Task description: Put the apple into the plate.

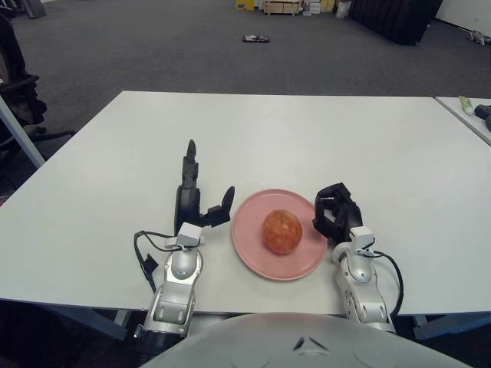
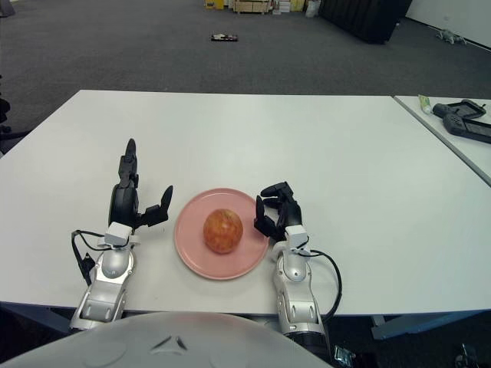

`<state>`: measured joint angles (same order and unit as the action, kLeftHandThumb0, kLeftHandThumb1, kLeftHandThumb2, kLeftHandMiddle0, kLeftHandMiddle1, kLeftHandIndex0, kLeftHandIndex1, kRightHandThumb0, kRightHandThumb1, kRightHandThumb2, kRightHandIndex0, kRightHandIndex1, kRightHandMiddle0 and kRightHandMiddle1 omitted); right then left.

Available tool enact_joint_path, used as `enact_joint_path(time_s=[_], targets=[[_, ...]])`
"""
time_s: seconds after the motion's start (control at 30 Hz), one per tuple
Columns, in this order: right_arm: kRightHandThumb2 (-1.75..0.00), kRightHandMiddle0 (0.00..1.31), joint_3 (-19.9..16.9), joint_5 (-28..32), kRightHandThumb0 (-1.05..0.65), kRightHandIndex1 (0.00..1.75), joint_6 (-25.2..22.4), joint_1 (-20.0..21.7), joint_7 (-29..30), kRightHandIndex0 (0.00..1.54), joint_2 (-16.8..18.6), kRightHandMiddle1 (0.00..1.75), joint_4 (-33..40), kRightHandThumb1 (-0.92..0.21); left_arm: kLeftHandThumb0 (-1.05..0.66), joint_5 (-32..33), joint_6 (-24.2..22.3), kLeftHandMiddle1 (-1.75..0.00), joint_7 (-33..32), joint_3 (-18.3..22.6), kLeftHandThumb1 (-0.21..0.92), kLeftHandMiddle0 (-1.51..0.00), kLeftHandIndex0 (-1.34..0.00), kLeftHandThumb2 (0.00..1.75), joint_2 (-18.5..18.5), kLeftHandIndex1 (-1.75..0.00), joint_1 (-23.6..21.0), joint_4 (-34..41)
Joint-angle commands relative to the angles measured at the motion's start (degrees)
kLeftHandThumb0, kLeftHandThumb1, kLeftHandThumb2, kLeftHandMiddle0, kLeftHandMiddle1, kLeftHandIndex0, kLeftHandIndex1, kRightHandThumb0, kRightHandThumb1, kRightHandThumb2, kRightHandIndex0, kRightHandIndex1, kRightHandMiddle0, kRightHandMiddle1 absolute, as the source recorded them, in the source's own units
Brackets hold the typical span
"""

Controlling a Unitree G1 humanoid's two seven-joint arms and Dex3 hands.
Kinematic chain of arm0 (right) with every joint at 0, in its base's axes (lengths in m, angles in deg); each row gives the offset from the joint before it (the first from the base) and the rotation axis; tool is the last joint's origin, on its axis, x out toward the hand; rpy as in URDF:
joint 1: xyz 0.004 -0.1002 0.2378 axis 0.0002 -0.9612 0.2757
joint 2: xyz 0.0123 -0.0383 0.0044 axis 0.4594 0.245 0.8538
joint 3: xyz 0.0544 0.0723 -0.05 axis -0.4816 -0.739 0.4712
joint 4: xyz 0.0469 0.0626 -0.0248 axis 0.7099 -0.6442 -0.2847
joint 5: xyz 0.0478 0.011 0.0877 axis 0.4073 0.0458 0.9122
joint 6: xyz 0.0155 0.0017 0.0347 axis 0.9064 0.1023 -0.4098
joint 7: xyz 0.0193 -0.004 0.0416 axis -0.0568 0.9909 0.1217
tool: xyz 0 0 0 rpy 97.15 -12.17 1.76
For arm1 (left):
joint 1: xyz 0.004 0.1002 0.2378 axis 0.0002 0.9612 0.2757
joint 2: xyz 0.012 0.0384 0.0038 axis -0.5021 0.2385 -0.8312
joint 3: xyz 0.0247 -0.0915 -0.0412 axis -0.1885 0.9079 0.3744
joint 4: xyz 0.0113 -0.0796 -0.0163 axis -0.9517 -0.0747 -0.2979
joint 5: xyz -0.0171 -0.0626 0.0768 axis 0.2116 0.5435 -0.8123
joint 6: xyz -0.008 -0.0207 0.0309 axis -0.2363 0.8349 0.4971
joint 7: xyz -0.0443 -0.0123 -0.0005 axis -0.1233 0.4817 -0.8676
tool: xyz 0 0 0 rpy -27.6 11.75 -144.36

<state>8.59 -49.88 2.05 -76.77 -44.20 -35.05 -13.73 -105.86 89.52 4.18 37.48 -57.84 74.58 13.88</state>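
Observation:
A red-yellow apple (image 1: 281, 231) sits in the middle of a pink plate (image 1: 251, 249) on the white table (image 1: 268, 138). My left hand (image 1: 196, 195) is just left of the plate, fingers spread upward and empty. My right hand (image 1: 335, 212) is at the plate's right rim, fingers curled and holding nothing.
A second table (image 2: 453, 134) stands at the right with a dark tool (image 2: 462, 119) and a small green object (image 2: 424, 102) on it. A chair (image 1: 15, 92) is at the far left. Boxes and a small object (image 1: 255, 38) lie on the floor beyond.

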Motion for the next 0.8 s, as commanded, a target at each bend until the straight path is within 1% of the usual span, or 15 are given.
enact_joint_path(time_s=[0.0,0.03,0.07,0.1,0.13,0.17,0.2,0.33,0.5,0.63,0.77], targets=[[-0.91,0.36,1.94,-2.0,-0.39,1.69,-0.95,-0.52,2.36,0.53,3.07,1.75,-0.7,-0.64,-0.38,-0.11,1.37,-0.94,-2.91,1.15,0.7,0.0,-0.06,0.89,1.55,-1.21,-0.91,-5.98],[-0.91,0.36,2.47,-2.38,-0.39,1.68,-1.21,-0.73,2.89,0.53,3.26,1.75,-0.15,-0.64,-0.37,0.34,1.2,-1.01,-3.55,1.55,0.75,0.0,-0.09,0.82,2.14,-1.32,-1.12,-7.61],[-0.91,0.37,2.81,-2.54,-0.39,1.67,-1.38,-0.85,3.24,0.54,3.33,1.75,0.21,-0.64,-0.36,0.57,1.09,-1.12,-3.93,1.82,0.81,-0.01,-0.12,0.71,2.53,-1.47,-1.3,-8.54],[-0.91,0.37,3.13,-2.59,-0.39,1.66,-1.45,-0.89,3.58,0.54,3.42,1.75,0.44,-0.64,-0.36,0.89,0.84,-1.22,-4.24,2.23,0.85,-0.04,-0.15,0.65,2.81,-1.57,-1.69,-9.71],[-0.92,0.37,3.38,-2.59,-0.39,1.64,-1.5,-0.9,3.87,0.55,3.43,1.75,0.57,-0.64,-0.35,1.08,0.74,-1.29,-4.45,2.52,0.87,-0.07,-0.16,0.6,2.97,-1.63,-1.99,-10.57],[-0.92,0.37,3.61,-2.41,-0.39,1.64,-1.39,-0.88,4.04,0.55,3.45,1.75,0.57,-0.64,-0.35,1.16,-0.04,-1.32,-4.72,2.86,0.88,-0.08,-0.17,0.59,3.29,-1.66,-2.18,-11.16],[-0.92,0.37,3.79,-2.25,-0.39,1.61,-1.33,-0.83,4.19,0.57,3.42,1.75,0.55,-0.64,-0.35,1.19,-0.58,-1.38,-4.92,3.11,0.9,-0.14,-0.18,0.57,3.52,-1.69,-2.35,-11.59],[-0.93,0.37,4.28,-1.71,-0.39,1.57,-1.09,-0.57,4.56,0.59,3.09,1.75,0.28,-0.63,-0.35,1.17,-1.81,-1.47,-5.56,3.43,0.92,-0.23,-0.19,0.54,4.12,-1.73,-2.57,-12.51],[-0.94,0.38,4.33,-0.69,-0.39,1.53,-0.95,-0.04,4.45,0.59,2.86,1.75,-0.38,-0.62,-0.35,1.32,-3.94,-1.53,-5.84,3.41,0.92,-0.3,-0.19,0.53,4.64,-1.74,-2.31,-13.12],[-0.93,0.37,4.56,-0.2,-0.39,1.49,-0.99,-0.08,4.63,0.59,3.21,1.75,-0.44,-0.63,-0.35,1.6,-4.02,-1.56,-5.66,3.11,0.92,-0.37,-0.19,0.53,4.42,-1.75,-2.31,-13.87],[-0.92,0.37,4.74,0.26,-0.39,1.47,-1.44,-0.16,4.79,0.59,3.47,1.75,-0.25,-0.63,-0.35,1.87,-3.47,-1.59,-5.45,3.01,0.92,-0.4,-0.2,0.53,4.07,-1.75,-2.5,-15.04]])
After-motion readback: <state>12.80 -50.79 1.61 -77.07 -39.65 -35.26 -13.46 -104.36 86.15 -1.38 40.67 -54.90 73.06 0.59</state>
